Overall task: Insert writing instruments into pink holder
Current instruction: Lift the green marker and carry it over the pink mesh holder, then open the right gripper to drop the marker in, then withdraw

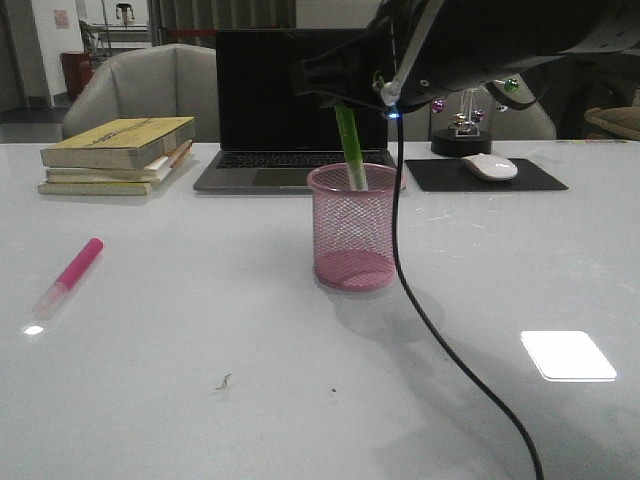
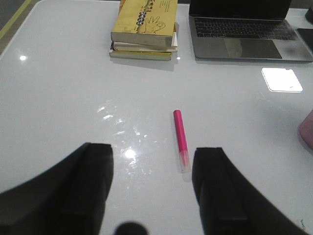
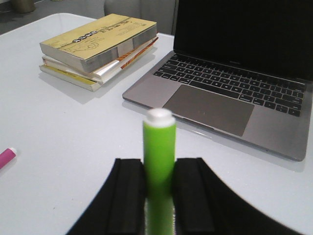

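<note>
The pink holder stands upright mid-table, and its edge shows in the left wrist view. My right gripper is shut on the green highlighter above the cup. The marker's lower end dips inside the rim, slightly tilted. On the table to the left lies the pink highlighter, flat, with its clear cap toward me; its tip also shows in the right wrist view. My left gripper hovers open high above the table, well away from it, the cap near the right finger only in the wrist view.
A stack of yellow books sits at the back left. An open laptop is behind the cup. A white mouse rests on a black pad. A black cable hangs from the right arm beside the cup.
</note>
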`<state>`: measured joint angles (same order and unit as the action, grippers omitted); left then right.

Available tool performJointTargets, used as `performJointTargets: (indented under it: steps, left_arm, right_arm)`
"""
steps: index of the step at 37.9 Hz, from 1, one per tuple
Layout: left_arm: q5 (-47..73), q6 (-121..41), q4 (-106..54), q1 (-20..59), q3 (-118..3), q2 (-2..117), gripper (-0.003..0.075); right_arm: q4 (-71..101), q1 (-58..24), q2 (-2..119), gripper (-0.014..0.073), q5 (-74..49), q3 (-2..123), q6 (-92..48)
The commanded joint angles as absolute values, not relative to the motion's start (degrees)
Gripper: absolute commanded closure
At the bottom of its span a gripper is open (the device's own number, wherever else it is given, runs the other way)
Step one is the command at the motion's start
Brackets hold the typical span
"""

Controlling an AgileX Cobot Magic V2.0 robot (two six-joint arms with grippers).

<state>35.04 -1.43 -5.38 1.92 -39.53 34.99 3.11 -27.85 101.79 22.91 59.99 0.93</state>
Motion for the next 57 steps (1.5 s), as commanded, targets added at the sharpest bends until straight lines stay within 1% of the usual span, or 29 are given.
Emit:
performJointTargets:
  steps: [1,2,6,10,14,19,25,29,38,43,49,57]
  left_arm:
    - [30.35,-1.50,-5.99,1.78,-41.50,35.33,0.0285]
    - [30.35,-1.50,-5.99,1.78,-41.50,35.33,0.0285]
    - [30.45,-1.50,-5.99,1.78,-41.50,35.33,0.0285]
    - [30.80,-1.50,-5.99,1.78,-41.50,35.33,0.0285]
    - [31.15,-1.50,-5.99,1.78,-41.50,35.33,0.0285]
    - [31.15,-1.50,-5.99,1.78,-41.50,35.33,0.0285]
    - [31.15,-1.50,-5.99,1.78,-41.50,35.33,0.0285]
    - [31.15,-1.50,-5.99,1.78,-41.50,35.33,0.0285]
    - [31.15,-1.50,-5.99,1.78,-41.50,35.33,0.0285]
    - [31.15,-1.50,-5.99,1.78,-41.50,35.33,0.0285]
    - [31.15,-1.50,-5.99,1.78,-41.50,35.33,0.0285]
    - [31.15,-1.50,-5.99,1.78,-41.50,35.33,0.0285]
  right_arm:
    - [2.57,-27.79,98.89,0.0386,26.23,61.56,0.47]
    - [2.57,-27.79,98.89,0.0330,25.75,61.56,0.47]
    - [2.57,-27.79,98.89,0.0229,25.73,61.56,0.47]
    - [2.57,-27.79,98.28,0.0228,26.11,61.56,0.47]
    - [2.57,-27.79,95.79,0.0228,23.94,61.56,0.43]
    - [2.57,-27.60,90.77,0.0228,17.80,61.56,0.38]
    - [2.57,-26.89,82.92,0.0228,5.48,61.41,-2.20]
    - [2.57,-25.49,78.23,0.0228,4.13,59.06,-2.59]
    - [4.31,-16.02,63.45,0.0228,1.42,47.10,-2.54]
    - [4.31,-11.63,56.41,0.0228,-1.80,42.95,-2.54]
    - [4.31,-6.16,48.44,0.0228,-9.45,40.30,-2.54]
    - [3.33,-2.36,38.94,0.0228,-19.04,36.59,-2.54]
